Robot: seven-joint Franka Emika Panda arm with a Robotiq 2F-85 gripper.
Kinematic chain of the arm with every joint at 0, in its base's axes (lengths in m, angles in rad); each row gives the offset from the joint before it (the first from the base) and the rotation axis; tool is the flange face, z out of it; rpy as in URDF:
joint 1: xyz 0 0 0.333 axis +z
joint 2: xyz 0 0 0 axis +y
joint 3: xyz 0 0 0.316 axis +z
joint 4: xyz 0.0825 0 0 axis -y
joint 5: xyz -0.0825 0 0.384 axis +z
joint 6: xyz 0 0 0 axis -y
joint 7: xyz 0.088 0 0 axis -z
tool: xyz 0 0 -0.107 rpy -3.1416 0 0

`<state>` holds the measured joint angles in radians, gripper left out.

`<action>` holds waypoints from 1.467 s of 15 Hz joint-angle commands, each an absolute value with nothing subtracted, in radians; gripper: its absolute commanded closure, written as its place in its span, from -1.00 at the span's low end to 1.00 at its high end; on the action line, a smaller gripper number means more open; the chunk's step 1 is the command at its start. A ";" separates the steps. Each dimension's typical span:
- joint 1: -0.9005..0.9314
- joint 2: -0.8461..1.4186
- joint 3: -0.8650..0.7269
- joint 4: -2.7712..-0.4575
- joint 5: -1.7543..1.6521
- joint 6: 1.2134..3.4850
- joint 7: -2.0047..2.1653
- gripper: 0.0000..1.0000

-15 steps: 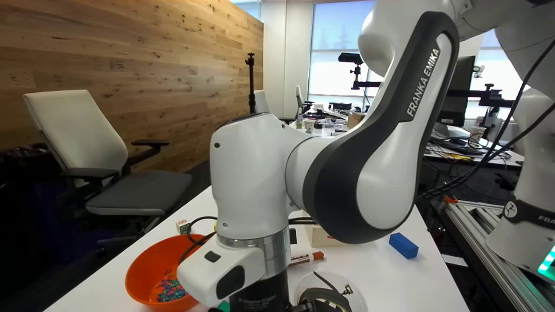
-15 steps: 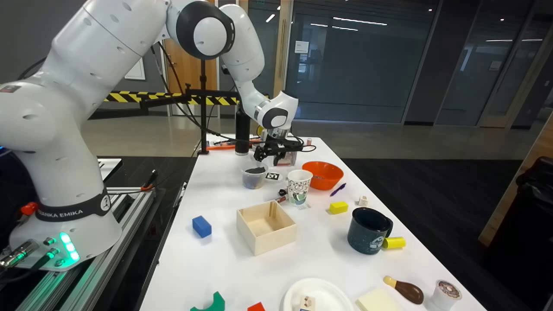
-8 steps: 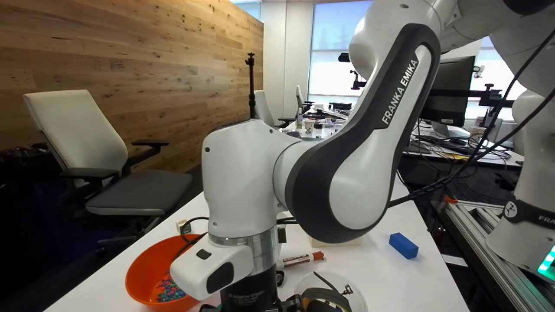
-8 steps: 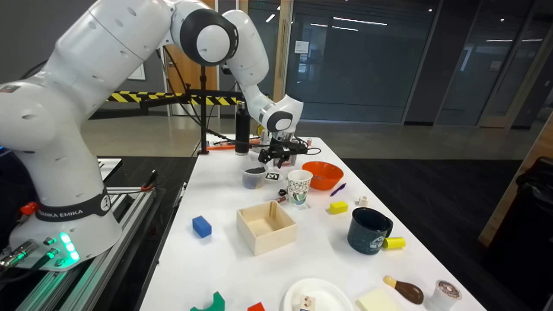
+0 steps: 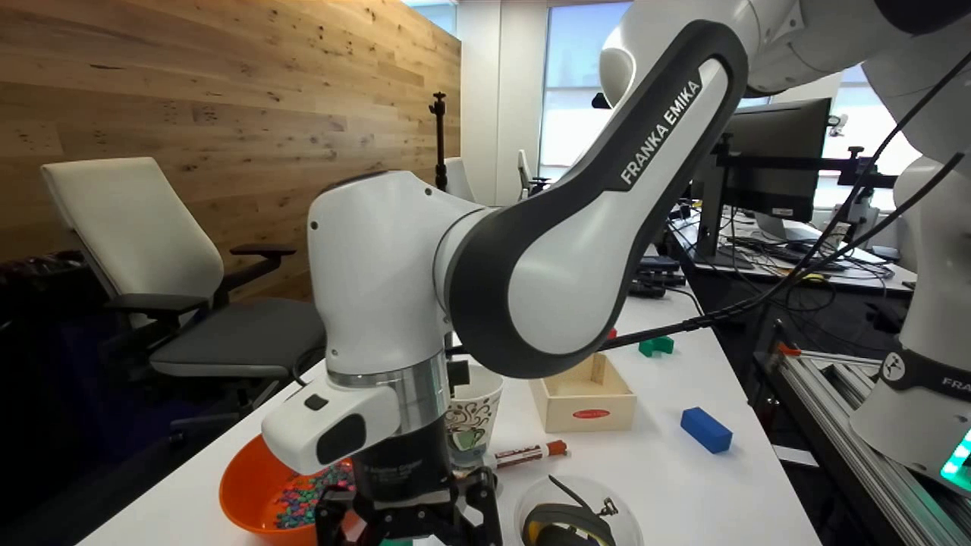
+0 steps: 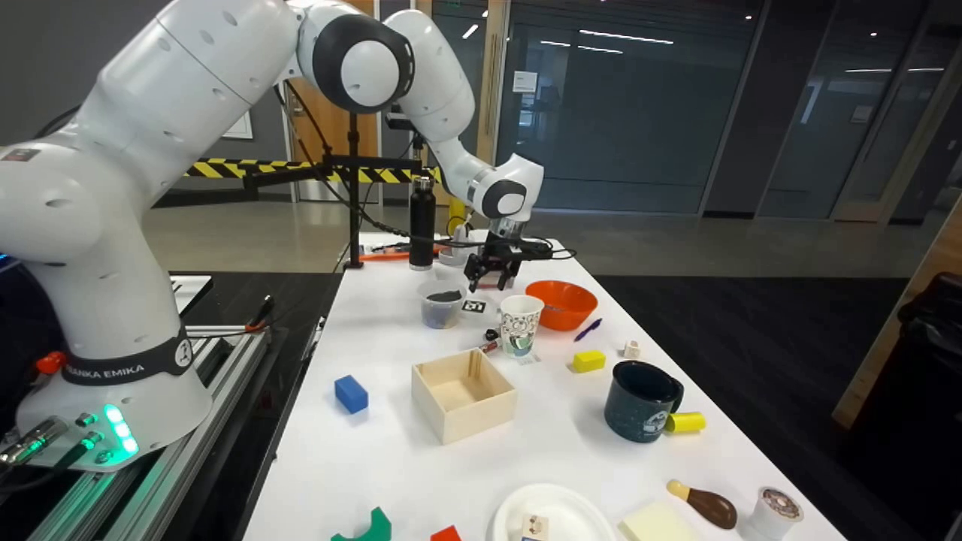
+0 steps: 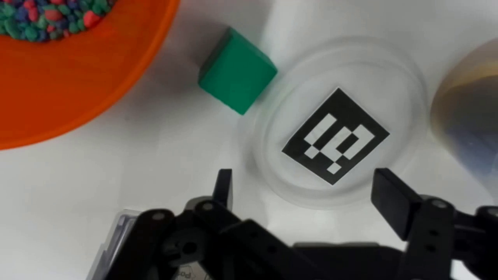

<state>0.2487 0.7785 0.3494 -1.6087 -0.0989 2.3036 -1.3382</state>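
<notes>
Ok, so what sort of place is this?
Probably a robotics lab in an office space. The robot arm suggests the lab; the office chair and the computer monitor suggest the office.

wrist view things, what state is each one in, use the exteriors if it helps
End effector: open, holding nothing
Clear lid: lying flat
Green block: loose, not gripped
Orange bowl: upright, partly filled with coloured pebbles
Clear tub: uncovered, dark object inside
Clear case: partly hidden, cannot tell if open or shut
</notes>
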 commanded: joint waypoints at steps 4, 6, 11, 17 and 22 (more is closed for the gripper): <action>0.284 0.798 0.330 -1.569 -0.123 2.268 -1.339 -0.77; 0.285 0.802 0.332 -1.579 -0.122 2.305 -1.340 -0.77; 0.276 0.813 0.333 -1.599 -0.123 2.370 -1.355 -0.85; 0.281 0.831 0.308 -1.605 -0.156 2.408 -1.358 -0.94; 0.287 0.833 0.298 -1.607 -0.190 2.416 -1.350 -0.31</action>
